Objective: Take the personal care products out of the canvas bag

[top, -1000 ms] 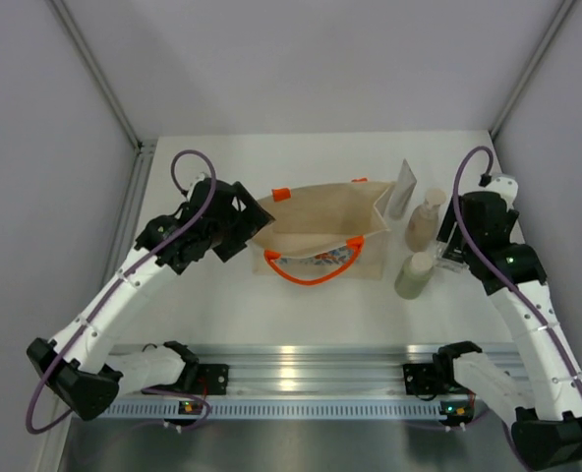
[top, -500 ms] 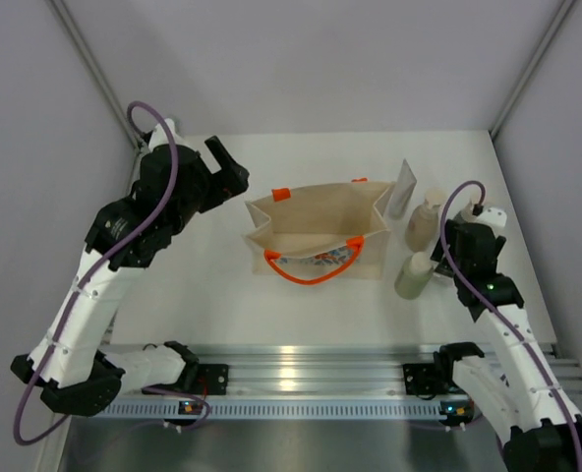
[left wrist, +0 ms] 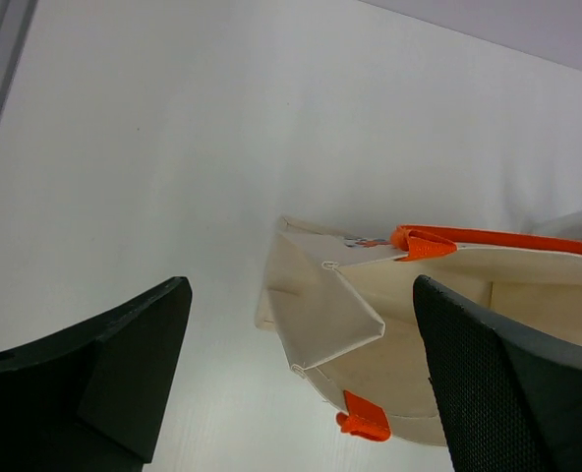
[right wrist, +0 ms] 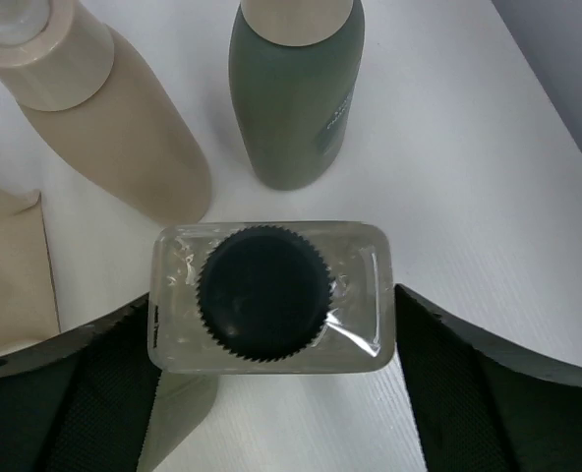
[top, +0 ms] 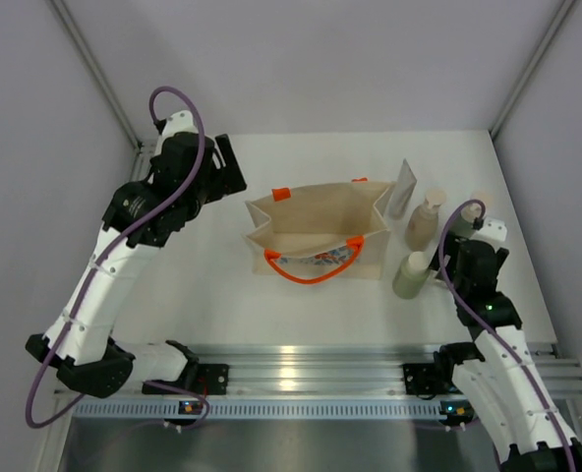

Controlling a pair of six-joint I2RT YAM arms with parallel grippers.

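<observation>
**Five products on the counter (top: 222,280), to the right of the bag (top: 316,231).**

Nearest to you, the right end effector (right wrist: 271,295) straddles the jar (right wrist: 263,292), with one finger close at each wall. You cannot tell if it grips the jar. The sage bottle (top: 412,275) is just left of the jar. The tan bottle (top: 424,218) and the green bottle (right wrist: 296,93) are behind it. The tube (top: 404,189) is farthest back, at the corner of the bag. The bag stands open in the middle. At the far left, your left end effector (top: 229,165) hangs released, its fingers wide apart and holding nothing.
</observation>
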